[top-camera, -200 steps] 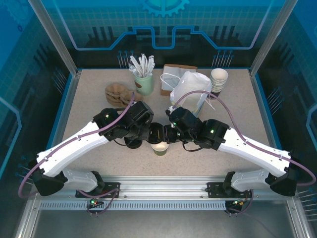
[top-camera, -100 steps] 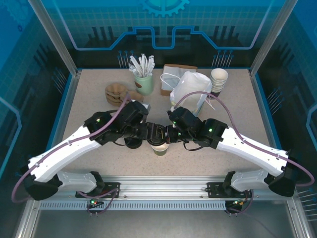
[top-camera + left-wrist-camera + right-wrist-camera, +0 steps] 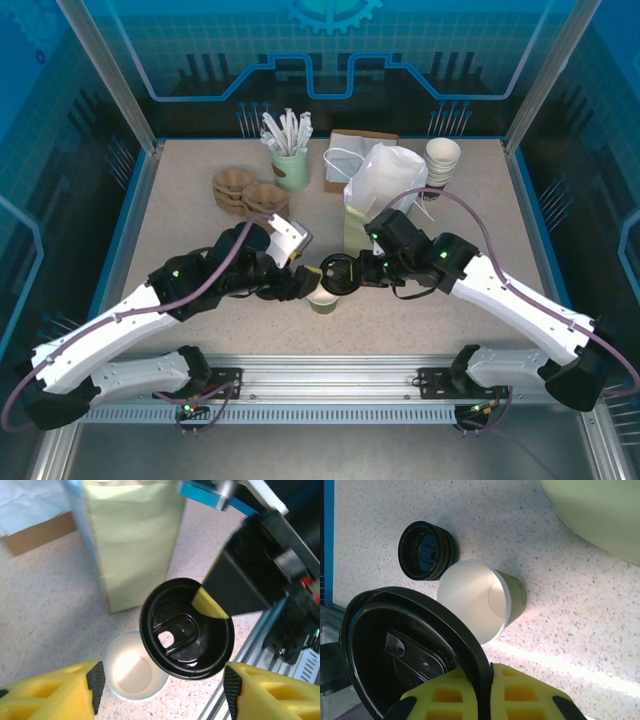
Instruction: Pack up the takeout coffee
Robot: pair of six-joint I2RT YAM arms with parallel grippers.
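Observation:
The takeout coffee's olive-green paper cup (image 3: 322, 299) stands upright on the table without its lid, and its white inside (image 3: 132, 672) (image 3: 472, 597) is bare. My right gripper (image 3: 352, 272) (image 3: 487, 680) is shut on the rim of the round black lid (image 3: 337, 272) (image 3: 405, 650). It holds the lid tilted just above and beside the cup. In the left wrist view the lid (image 3: 186, 630) hangs over the cup's right edge. My left gripper (image 3: 300, 282) (image 3: 164, 682) is open and holds nothing, with its fingers either side of cup and lid.
A pale green paper bag (image 3: 357, 225) (image 3: 132, 540) stands right behind the cup. A squat stack of black lids (image 3: 426, 550) sits beside the cup. At the back are stacked white-rimmed cups (image 3: 443, 160), a mug of stirrers (image 3: 290, 168), brown carriers (image 3: 245, 190) and a brown box (image 3: 362, 140).
My left gripper has opened and risen a little, staying beside the lid. The right gripper has kept the lid and carried it slightly right, off the cup's centre.

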